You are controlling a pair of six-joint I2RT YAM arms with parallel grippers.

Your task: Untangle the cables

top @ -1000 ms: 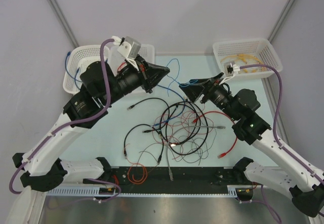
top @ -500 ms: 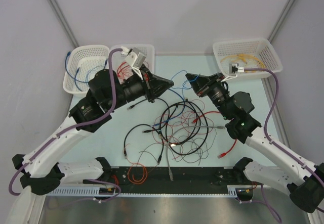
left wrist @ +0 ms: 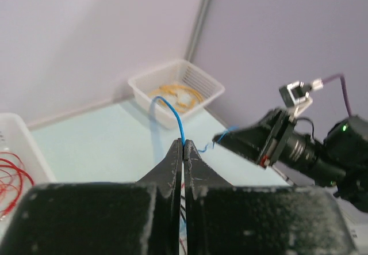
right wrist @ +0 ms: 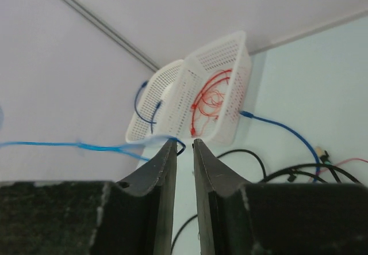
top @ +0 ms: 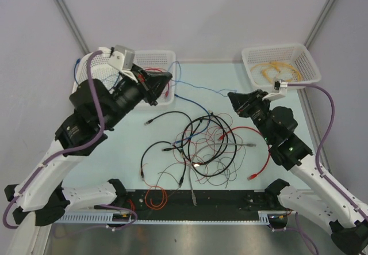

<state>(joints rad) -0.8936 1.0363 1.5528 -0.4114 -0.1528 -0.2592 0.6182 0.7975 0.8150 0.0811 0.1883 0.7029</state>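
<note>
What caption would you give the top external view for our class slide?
The left fingers pinch a blue cable stretching to the right fingers, beyond the tangled cables.

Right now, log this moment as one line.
left gripper: shut on blue cable; right gripper: part open at same cable; cable strung between them; other cables: tangled on table

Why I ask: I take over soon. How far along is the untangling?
Done: yellow cables lie in the right basket, red cables in the middle basket. In hand: the left gripper is shut on a blue cable, stretched toward the right gripper, whose grip is unclear. Left: the black, red and brown tangle on the table.
</note>
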